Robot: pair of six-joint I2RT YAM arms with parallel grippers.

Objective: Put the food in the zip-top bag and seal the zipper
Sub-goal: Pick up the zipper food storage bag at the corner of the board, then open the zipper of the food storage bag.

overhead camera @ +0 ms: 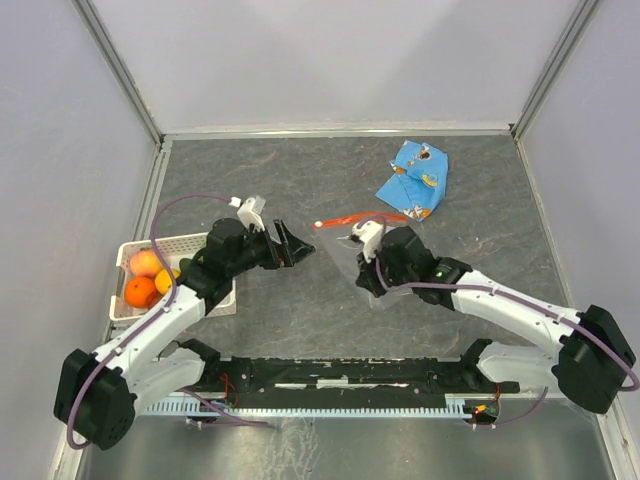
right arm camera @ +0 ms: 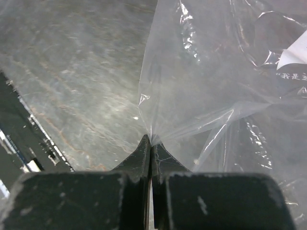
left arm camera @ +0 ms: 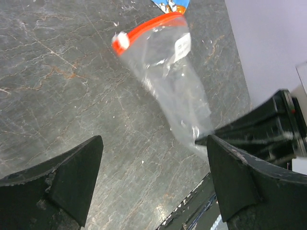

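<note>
The clear, see-through plastic zip-top bag (overhead camera: 340, 250) is near the middle of the dark grey, stone-look worktop (overhead camera: 300, 170), a little to the right. It is thin, shiny and full of crinkles, and the worktop shows right through it. A thin red-orange zipper strip (left arm camera: 148, 28) runs straight along one edge of the bag. Just below that strip is a small white label (left arm camera: 182, 45) with tiny writing, too small to read.

The right end effector (right arm camera: 150, 143) is clenched tight on the bag. Its two black fingers press together with a fold of the plastic pinched between them. The fold is at the end far from the zipper, and wrinkles fan out from the pinch.

The left end effector (left arm camera: 154, 141) is released. Its two black, wedge-shaped fingers stand wide apart with nothing between them. It points at the bag from the left and does not touch it.

The small round toy fruits (overhead camera: 145, 275) are smooth balls, orange and peach-coloured. They sit in a white plastic lattice basket (overhead camera: 170, 241) at the left side of the worktop, well apart from the bag.

A crumpled blue printed snack packet (overhead camera: 412, 180) lies flat near the back of the worktop, just past the zipper end of the bag.
</note>
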